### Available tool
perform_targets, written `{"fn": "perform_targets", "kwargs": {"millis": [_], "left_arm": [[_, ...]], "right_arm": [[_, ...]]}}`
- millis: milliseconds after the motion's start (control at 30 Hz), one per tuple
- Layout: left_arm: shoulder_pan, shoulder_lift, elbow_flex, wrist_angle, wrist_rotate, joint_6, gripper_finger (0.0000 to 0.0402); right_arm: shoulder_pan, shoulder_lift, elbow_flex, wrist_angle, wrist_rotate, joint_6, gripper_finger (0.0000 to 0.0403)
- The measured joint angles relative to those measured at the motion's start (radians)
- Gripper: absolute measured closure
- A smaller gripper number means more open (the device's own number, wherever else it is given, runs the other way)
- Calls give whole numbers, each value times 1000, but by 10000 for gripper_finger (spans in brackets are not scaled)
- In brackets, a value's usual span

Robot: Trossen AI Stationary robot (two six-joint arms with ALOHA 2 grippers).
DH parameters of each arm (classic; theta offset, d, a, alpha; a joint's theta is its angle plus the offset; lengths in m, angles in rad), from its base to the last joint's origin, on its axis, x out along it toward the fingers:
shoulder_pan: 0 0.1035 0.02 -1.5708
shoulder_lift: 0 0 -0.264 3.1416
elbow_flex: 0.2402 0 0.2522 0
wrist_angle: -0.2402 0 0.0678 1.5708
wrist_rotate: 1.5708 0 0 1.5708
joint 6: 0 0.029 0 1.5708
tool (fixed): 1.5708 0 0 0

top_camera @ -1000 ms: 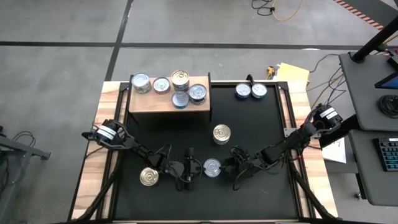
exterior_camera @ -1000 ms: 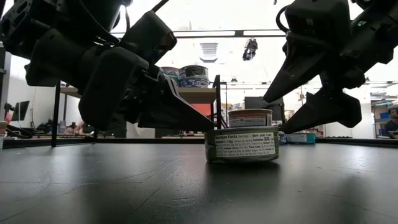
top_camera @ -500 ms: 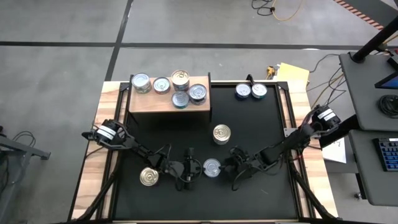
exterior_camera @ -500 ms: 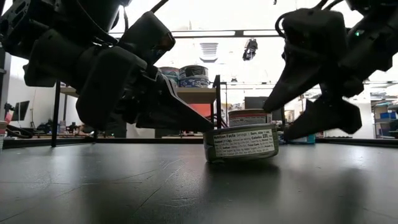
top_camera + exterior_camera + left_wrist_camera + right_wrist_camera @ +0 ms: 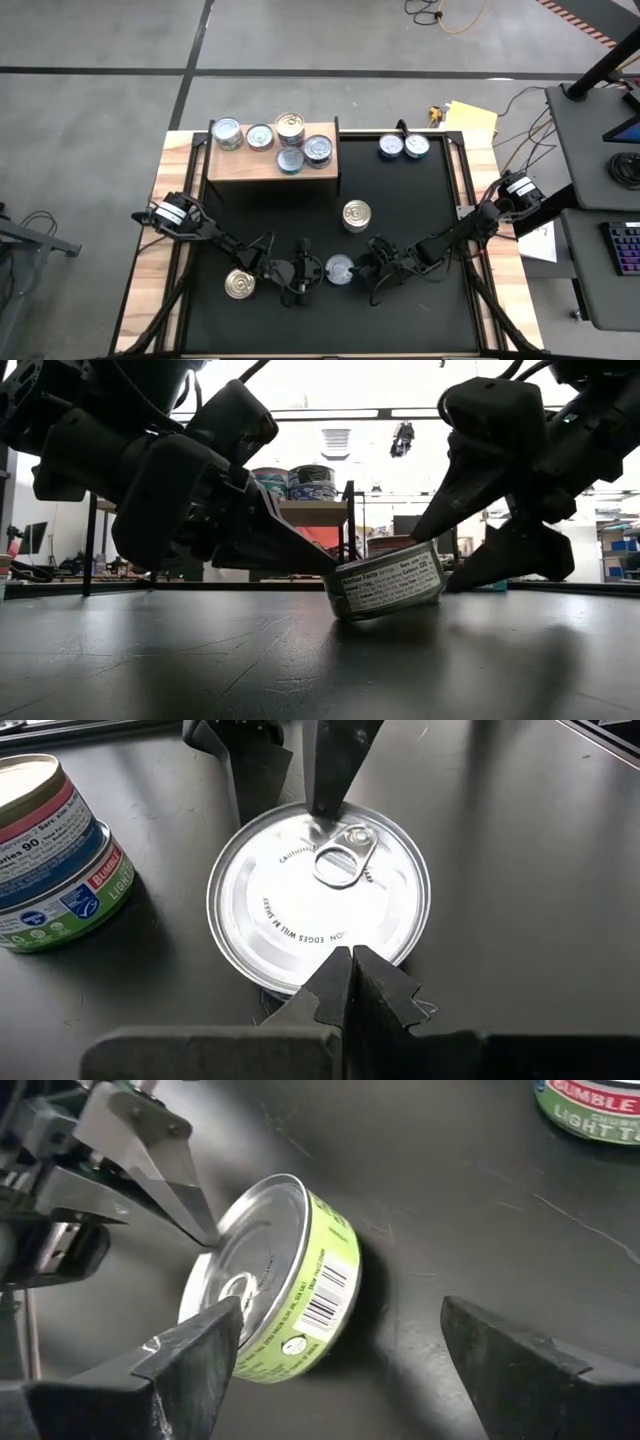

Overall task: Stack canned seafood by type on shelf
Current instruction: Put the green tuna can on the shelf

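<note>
Five tins (image 5: pixel 288 143) on shelf (image 5: pixel 270 166), six off.

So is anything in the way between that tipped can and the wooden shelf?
Yes, partly. A gold-topped can stands on another can between the tipped can and the shelf. The shelf's top already holds five cans, so its far part is taken. The left gripper's shut fingers press the can's rim.
</note>
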Motion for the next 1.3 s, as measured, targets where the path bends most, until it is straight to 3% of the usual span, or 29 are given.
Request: {"fn": "perform_targets", "kwargs": {"millis": [1133,1300], "left_arm": [[1,2,-1,-5,0,4,401],[0,2,-1,-4,0,4,401]], "right_arm": [[-20,0,0,106,-2,-95,70],[-31,0,0,106,-59,-37,68]]}}
